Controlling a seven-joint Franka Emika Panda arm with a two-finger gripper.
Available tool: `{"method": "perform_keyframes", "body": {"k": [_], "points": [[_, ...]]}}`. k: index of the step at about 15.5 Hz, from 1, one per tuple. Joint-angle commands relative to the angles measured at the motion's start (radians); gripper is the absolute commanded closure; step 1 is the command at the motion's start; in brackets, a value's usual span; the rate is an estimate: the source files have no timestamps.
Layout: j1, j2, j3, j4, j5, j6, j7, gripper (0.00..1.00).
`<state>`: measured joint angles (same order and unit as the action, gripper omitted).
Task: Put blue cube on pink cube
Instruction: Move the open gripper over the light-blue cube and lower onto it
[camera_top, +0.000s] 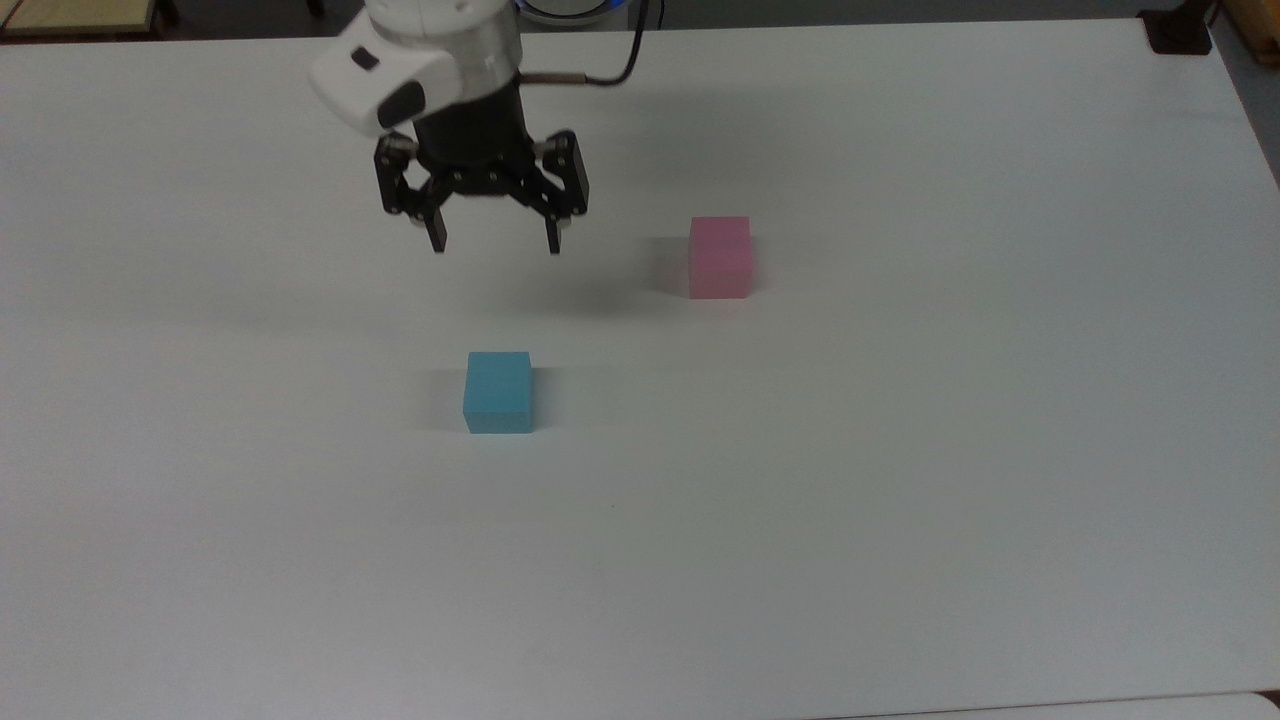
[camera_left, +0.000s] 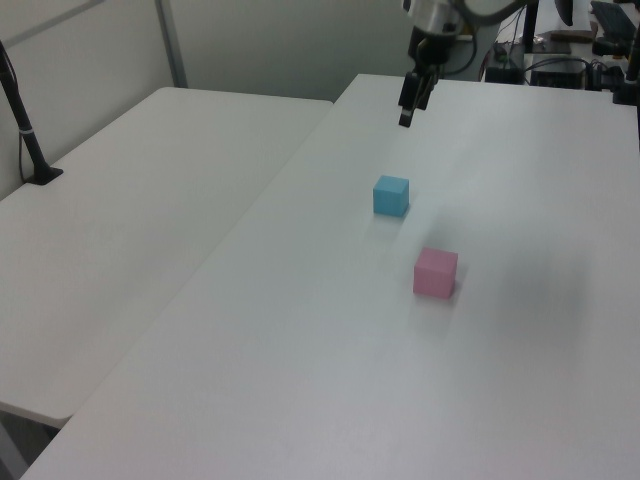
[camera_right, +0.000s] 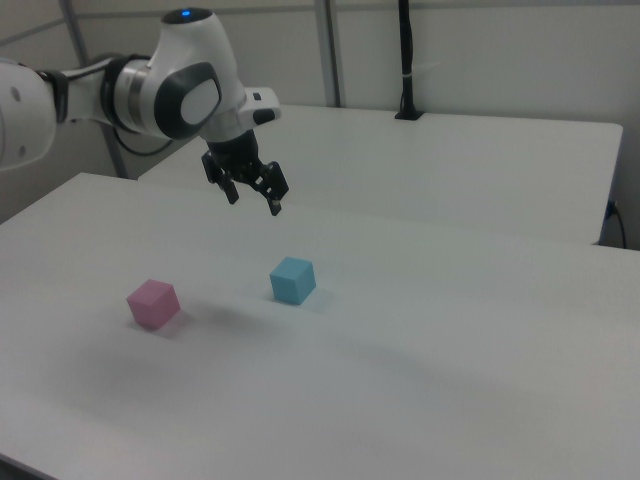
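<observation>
The gripper (camera_top: 496, 246) hangs spread and empty above the table; blue cube (camera_top: 498, 391) sits square, apart from pink cube (camera_top: 719, 256).

I can read no text, label, brand, number or sign from my seat. The blue cube (camera_top: 498, 391) and the pink cube (camera_top: 720, 256) both have plain faces, and the white table (camera_top: 900, 500) under them is unmarked. The arm's white housing (camera_top: 400, 75) shows dark patches but no lettering I can make out.
</observation>
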<state>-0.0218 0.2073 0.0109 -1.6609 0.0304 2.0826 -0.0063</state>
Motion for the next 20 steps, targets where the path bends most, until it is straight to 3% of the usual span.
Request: {"method": "perform_keyframes", "body": {"k": [1, 3, 20], "points": [[0.032, 0.082, -0.008, 0.024, -0.145, 0.086, 0.126, 0.0], [0.034, 0.104, -0.006, 0.024, -0.191, 0.1, 0.156, 0.0], [0.028, 0.26, -0.005, 0.015, -0.303, 0.172, 0.192, 0.0]]}}
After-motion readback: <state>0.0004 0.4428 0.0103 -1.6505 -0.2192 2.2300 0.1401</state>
